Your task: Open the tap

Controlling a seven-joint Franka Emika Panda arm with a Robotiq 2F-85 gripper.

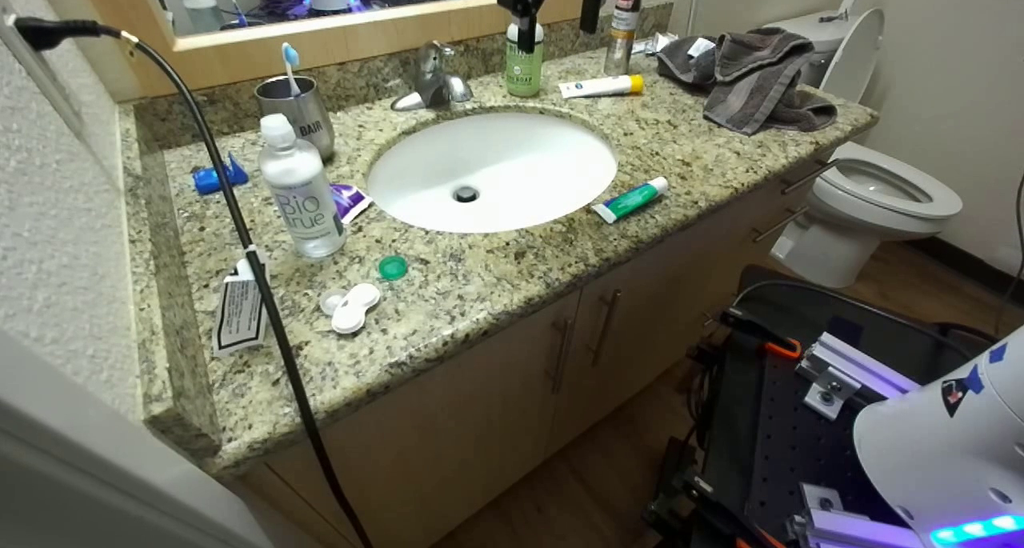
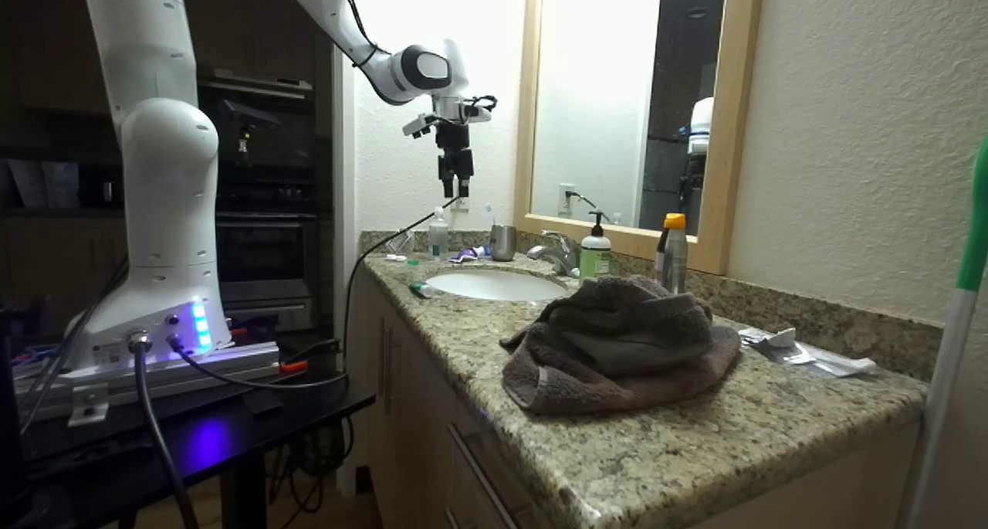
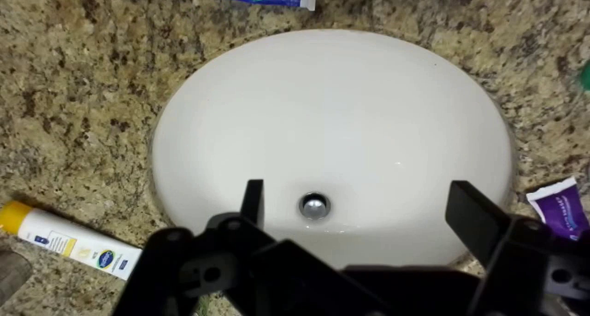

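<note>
The tap [image 1: 436, 82] is a small silver-grey faucet with a short spout and a lever handle on top. It stands at the back rim of the white oval basin [image 1: 512, 164] and also shows in an exterior view [image 2: 563, 252]. My gripper [image 1: 558, 32] hangs fingers-down, well above the counter, and touches nothing; it also shows in an exterior view [image 2: 456, 189]. In the wrist view my gripper [image 3: 357, 184] is open and empty, its fingers wide apart over the basin [image 3: 341, 99]. The tap does not show in the wrist view.
A green soap bottle [image 1: 524, 66] stands beside the tap; a steel cup [image 1: 308, 116] with a toothbrush is on its other side. A clear bottle [image 1: 302, 192], a green tube [image 1: 632, 200], a white-yellow tube [image 1: 600, 86] and a grey towel [image 2: 617, 344] lie around. A black cable [image 1: 232, 204] crosses the counter.
</note>
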